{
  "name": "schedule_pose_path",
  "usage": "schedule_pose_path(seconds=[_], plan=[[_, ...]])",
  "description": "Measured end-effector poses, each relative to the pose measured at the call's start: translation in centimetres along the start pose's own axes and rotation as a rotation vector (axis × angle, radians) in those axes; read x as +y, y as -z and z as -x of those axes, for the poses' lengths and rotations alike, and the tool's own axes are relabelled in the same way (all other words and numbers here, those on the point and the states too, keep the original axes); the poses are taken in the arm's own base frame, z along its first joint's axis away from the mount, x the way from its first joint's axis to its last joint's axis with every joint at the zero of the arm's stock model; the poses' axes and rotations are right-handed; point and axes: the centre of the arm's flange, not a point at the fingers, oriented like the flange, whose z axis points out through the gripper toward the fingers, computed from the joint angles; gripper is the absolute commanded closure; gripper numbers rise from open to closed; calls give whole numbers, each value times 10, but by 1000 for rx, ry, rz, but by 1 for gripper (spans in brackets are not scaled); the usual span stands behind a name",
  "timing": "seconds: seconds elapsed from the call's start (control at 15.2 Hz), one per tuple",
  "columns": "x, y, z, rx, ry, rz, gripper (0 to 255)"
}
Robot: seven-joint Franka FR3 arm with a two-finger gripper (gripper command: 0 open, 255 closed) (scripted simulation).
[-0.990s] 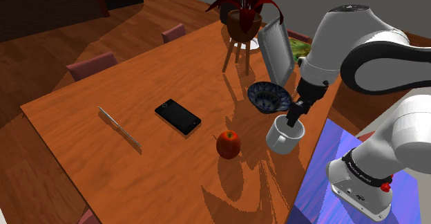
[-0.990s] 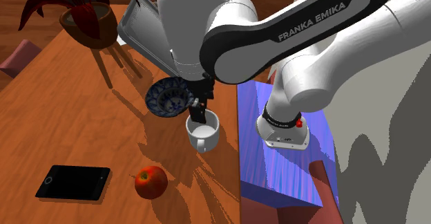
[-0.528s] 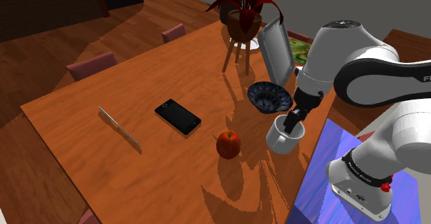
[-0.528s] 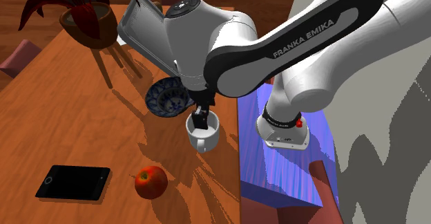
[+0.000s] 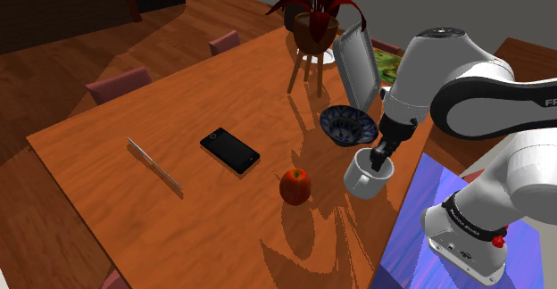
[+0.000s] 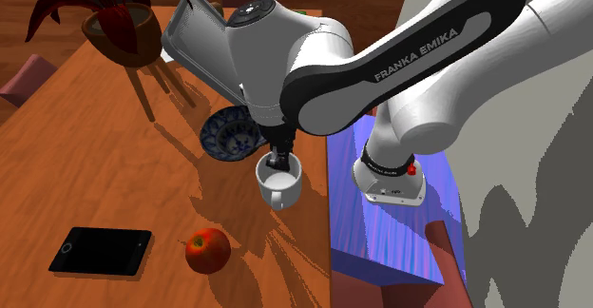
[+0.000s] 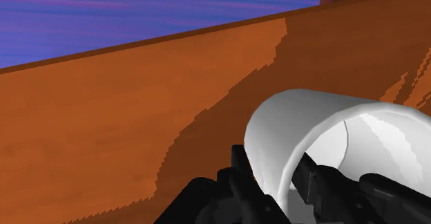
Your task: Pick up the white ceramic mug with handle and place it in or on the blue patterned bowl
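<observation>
A white mug (image 5: 362, 179) with a handle stands upright on the wooden table (image 5: 107, 144), near the edge by the blue stand. My gripper (image 5: 381, 158) comes down onto its rim on the side nearest the bowl. In the wrist view the gripper (image 7: 273, 169) clasps the mug (image 7: 324, 136) wall, one finger inside and one outside. The blue patterned bowl (image 5: 346, 123) sits just beyond the mug, apart from it. In the second exterior view the mug (image 6: 278, 186) is right of the bowl (image 6: 231, 135), under the gripper (image 6: 279, 162).
A red apple (image 5: 295, 185) lies to the shoulder view's left of the mug, a black phone (image 5: 229, 150) and a thin grey strip (image 5: 153, 163) farther left. A potted plant (image 5: 314, 20) on a stool and a tilted grey tray (image 5: 357, 60) stand behind the bowl.
The hand dropped a little onto the mug's rim, then the fingers came together on the mug's wall. The mug and bowl have not moved.
</observation>
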Motion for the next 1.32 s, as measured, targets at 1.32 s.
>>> schedule_pose_path(seconds=[1.32], plan=[[-2,58,7,0,0,0,255]])
